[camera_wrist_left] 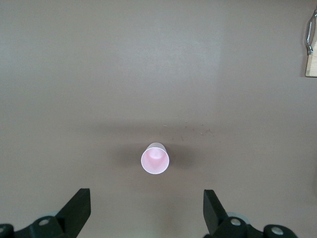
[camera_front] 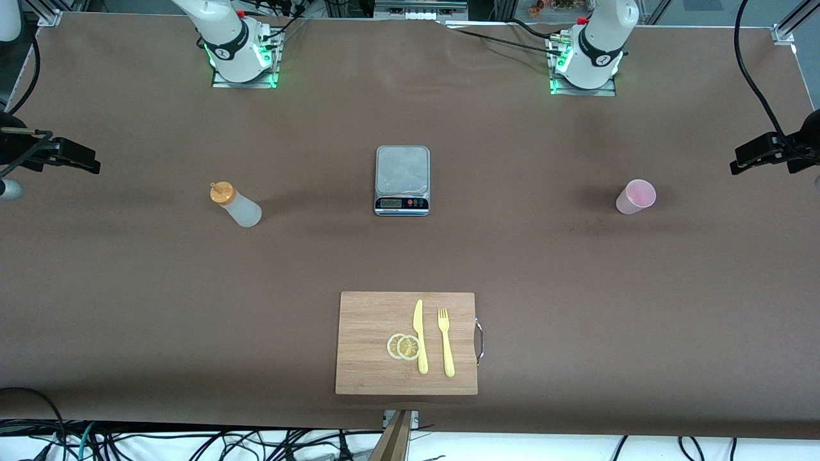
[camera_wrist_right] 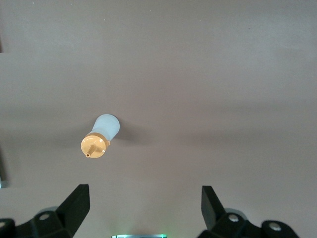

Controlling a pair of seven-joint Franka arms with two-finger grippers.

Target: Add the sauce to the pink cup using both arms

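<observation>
Poised high, wide open: left gripper (camera_wrist_left: 147,213) above pink cup (camera_wrist_left: 155,158), right gripper (camera_wrist_right: 143,210) above sauce bottle (camera_wrist_right: 100,137). Risk: off-centre descent toppling either light container.

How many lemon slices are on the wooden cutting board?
2. Both lemon slices lie overlapping on the cutting board, beside the yellow knife, toward the right arm's end of the board. Nothing seems to hide more.

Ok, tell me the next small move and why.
Probably lower the open right gripper onto the whitish squeeze bottle with the orange cap. It stands untouched on the table, and so does the pale pink plastic cup under the open left gripper.
</observation>
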